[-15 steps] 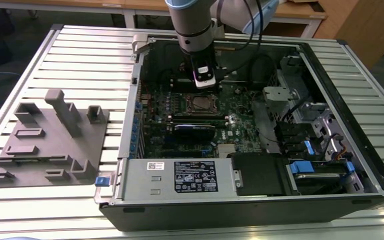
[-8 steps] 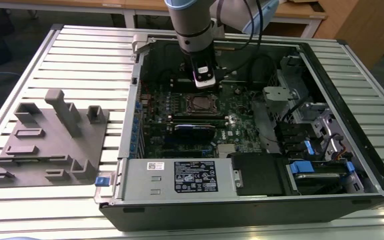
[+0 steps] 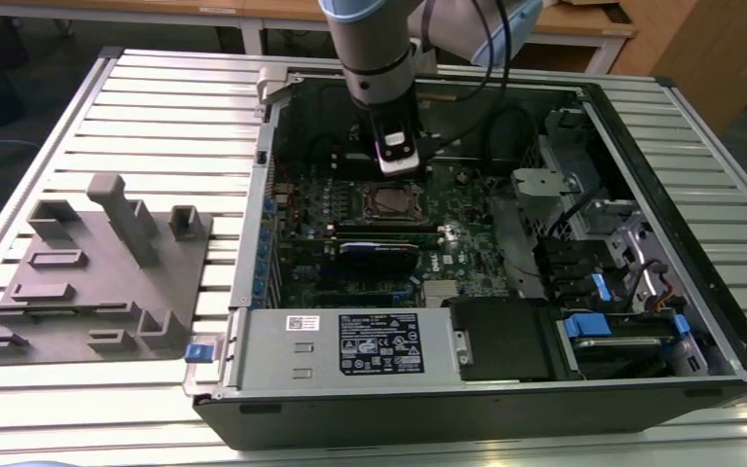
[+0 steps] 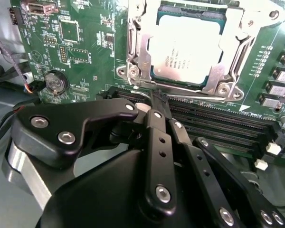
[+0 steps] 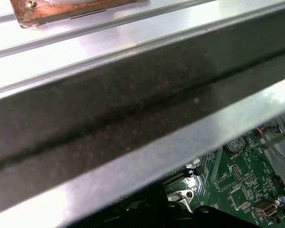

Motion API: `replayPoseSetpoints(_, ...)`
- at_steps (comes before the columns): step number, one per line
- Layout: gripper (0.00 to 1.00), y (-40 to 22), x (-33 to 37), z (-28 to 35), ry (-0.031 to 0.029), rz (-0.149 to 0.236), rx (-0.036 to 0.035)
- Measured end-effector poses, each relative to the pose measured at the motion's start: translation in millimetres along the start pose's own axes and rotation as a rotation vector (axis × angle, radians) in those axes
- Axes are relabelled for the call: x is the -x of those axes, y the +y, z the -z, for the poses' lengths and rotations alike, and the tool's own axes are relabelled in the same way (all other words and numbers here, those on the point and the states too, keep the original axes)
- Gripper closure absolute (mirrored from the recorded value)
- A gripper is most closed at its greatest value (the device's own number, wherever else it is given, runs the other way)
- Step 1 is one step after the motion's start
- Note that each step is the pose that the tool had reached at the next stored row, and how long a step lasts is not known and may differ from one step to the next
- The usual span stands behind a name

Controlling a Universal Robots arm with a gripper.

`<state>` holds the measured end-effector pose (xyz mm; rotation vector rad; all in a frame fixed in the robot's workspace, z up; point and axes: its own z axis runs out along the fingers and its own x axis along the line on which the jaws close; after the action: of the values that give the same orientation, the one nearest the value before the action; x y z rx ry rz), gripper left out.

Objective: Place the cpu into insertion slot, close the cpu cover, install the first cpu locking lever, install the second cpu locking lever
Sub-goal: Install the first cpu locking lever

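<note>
**The cpu (image 4: 185, 50) seated under the cpu cover (image 4: 138, 47), gripper (image 4: 157, 99) clenched**

In the exterior view a grey fixture (image 3: 94, 277) lies at 9 o'clock of the computer case (image 3: 254, 224); the gripper hangs at 12 o'clock of the insertion slot (image 3: 387, 202).

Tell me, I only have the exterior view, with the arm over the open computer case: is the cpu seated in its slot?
Observer: Yes. In the second wrist view the cpu sits in place, with its silver top facing up.
Operator: Is the cover down over it?
Observer: The cpu cover lies flat around the chip, which shows through its window.
Operator: Where exactly is the hand?
Observer: The hand is shut, with its tip at the cover's edge beside the memory slots. I cannot tell whether it touches anything.
</note>
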<state>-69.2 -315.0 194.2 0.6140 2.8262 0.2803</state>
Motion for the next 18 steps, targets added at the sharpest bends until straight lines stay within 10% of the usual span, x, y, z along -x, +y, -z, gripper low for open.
replayPoseSetpoints(18, 0.89, 0.8, 0.6, 3.2, -0.0045, 0.003, -0.0097)
